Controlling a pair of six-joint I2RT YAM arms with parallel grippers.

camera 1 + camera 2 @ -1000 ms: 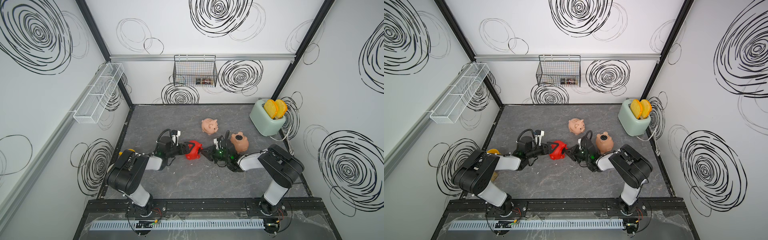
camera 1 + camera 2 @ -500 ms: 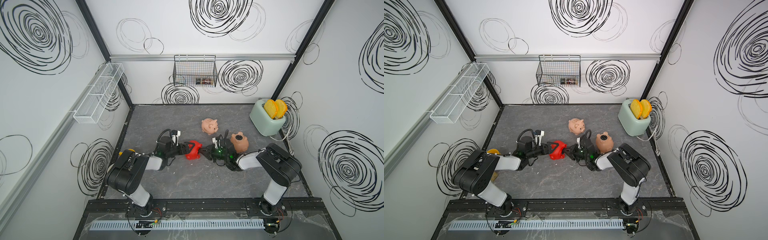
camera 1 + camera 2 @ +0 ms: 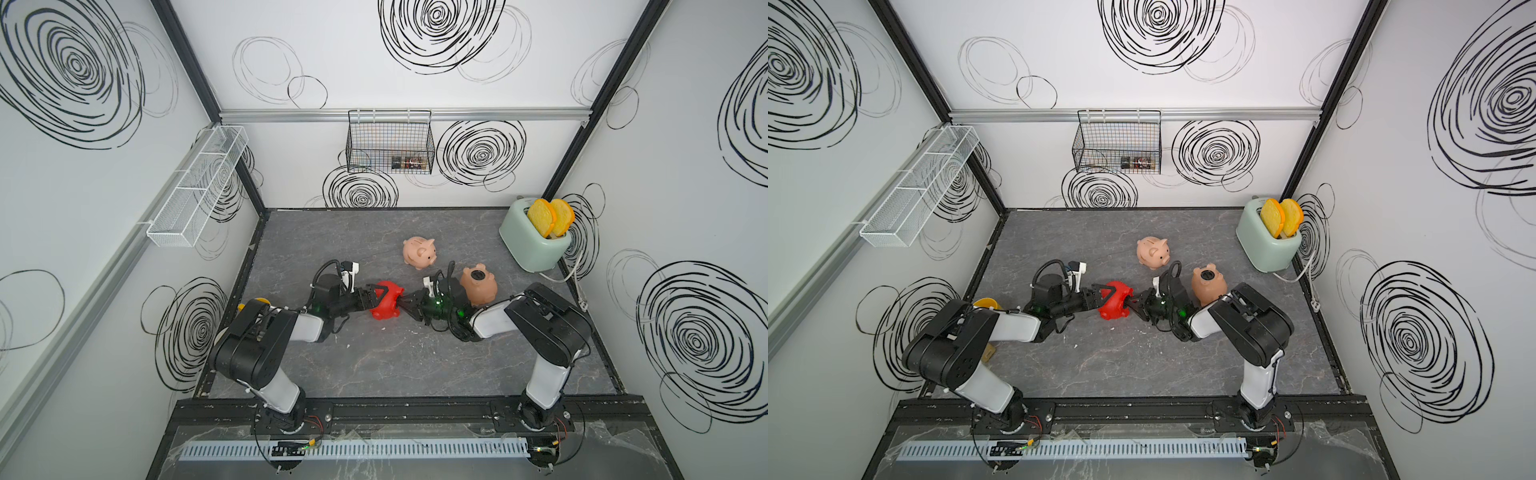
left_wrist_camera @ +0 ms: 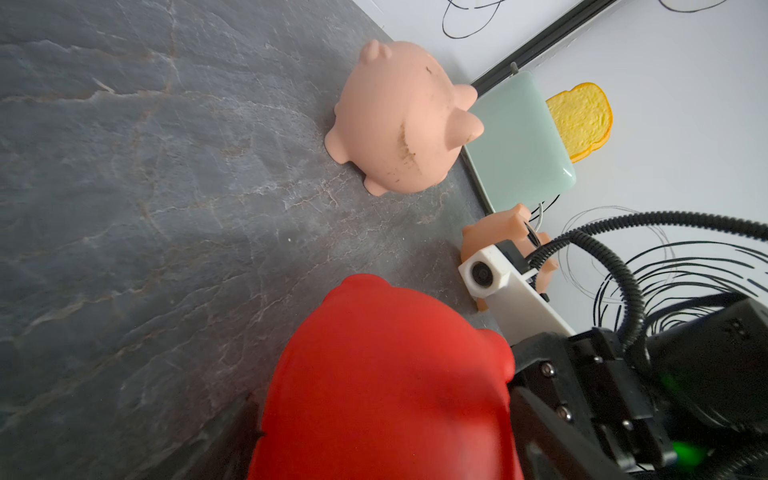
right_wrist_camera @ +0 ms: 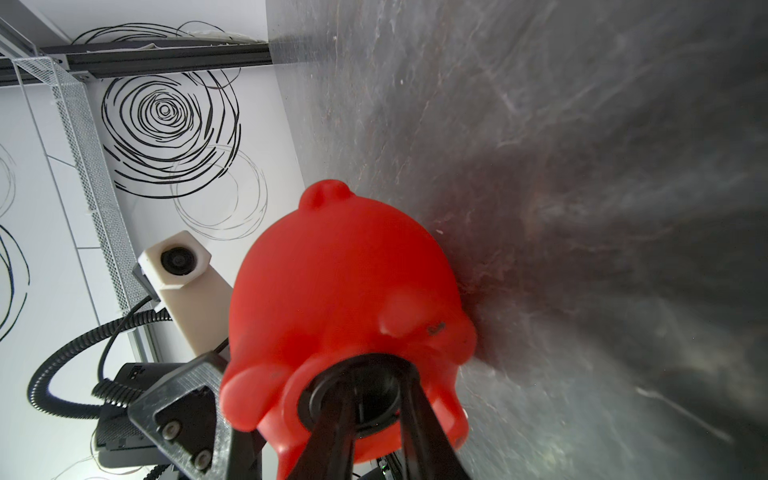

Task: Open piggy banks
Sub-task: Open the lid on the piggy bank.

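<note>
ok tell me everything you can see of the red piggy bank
The red piggy bank is glossy, smooth plastic, round-bodied with stubby legs. It is tipped on its side near the middle of the grey table, belly toward the right arm. The left gripper clasps its body. The right gripper pinches the black belly plug, which sits in its hole.

Both top views: high at the front, far off, angled down toward the back wall (image 3: 291, 166); each takes in the whole desk (image 3: 374, 365).
Left wrist: low, close behind the red piggy bank (image 4: 386, 386), facing the toaster (image 4: 519, 141).
Right wrist: close on its opposite side, facing the mesh shelf (image 5: 83, 137); far desk blurred, perhaps defocus.
</note>
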